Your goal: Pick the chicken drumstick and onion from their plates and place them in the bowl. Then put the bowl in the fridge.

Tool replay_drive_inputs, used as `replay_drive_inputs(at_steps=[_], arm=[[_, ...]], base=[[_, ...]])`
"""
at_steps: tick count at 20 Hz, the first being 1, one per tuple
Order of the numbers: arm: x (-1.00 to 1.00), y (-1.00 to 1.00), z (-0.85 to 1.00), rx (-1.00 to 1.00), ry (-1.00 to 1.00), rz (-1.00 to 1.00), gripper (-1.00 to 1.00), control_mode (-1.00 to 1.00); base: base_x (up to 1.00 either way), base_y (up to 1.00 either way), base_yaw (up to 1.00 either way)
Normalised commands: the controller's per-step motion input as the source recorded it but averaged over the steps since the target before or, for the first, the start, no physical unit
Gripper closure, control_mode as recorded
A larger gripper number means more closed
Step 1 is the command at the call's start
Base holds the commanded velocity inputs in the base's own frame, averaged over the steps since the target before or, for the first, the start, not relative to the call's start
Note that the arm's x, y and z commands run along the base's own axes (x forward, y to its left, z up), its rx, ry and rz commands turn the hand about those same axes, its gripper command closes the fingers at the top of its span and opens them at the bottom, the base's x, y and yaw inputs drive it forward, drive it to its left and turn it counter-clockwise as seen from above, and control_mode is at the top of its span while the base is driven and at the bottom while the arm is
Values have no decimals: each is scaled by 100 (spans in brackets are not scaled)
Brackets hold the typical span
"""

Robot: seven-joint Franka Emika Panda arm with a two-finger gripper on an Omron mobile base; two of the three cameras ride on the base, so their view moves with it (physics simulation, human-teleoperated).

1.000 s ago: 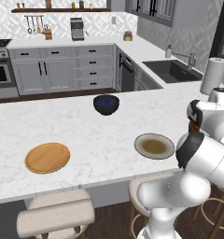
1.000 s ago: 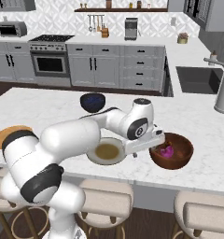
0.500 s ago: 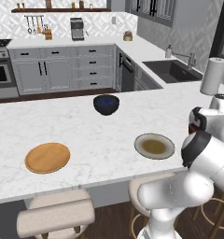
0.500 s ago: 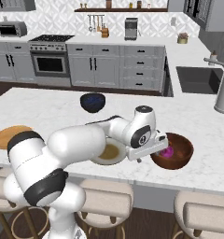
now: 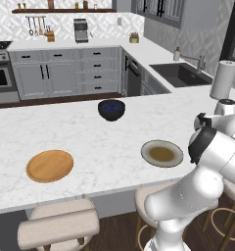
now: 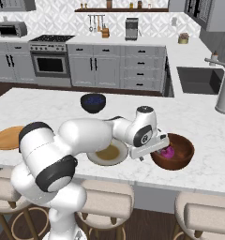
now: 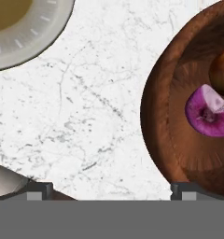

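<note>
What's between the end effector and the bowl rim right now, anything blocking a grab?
Nothing visible. The open end effector hangs over bare marble beside the bowl, one fingertip by its rim. The onion and chicken drumstick lie inside, away from that rim. The grey-rimmed plate sits apart on the other side.

Your left base view looks forward and down from behind the arm, across the countertop (image 5: 100, 142) toward the far cabinets. Your right base view faces likewise from the other side; both share the grey-rimmed plate (image 5: 162, 153) and blue-black bowl (image 6: 93, 102). Your hand view hangs close, straight down over the reddish-brown bowl (image 7: 165, 116).
</note>
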Motion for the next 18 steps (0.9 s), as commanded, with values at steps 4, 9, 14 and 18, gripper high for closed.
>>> replay_drive_inputs(at_steps=[4, 9, 14, 18], arm=[[14, -14, -32, -1, 0, 0, -100, -100], [20, -6, -14, -1, 0, 0, -100, -100], [21, -3, 0, -3, 0, 0, -100, -100], [8, -15, -6, -2, 0, 0, -100, -100]], base=[[0, 0, 0], [0, 0, 0], [0, 0, 0], [0, 0, 0]])
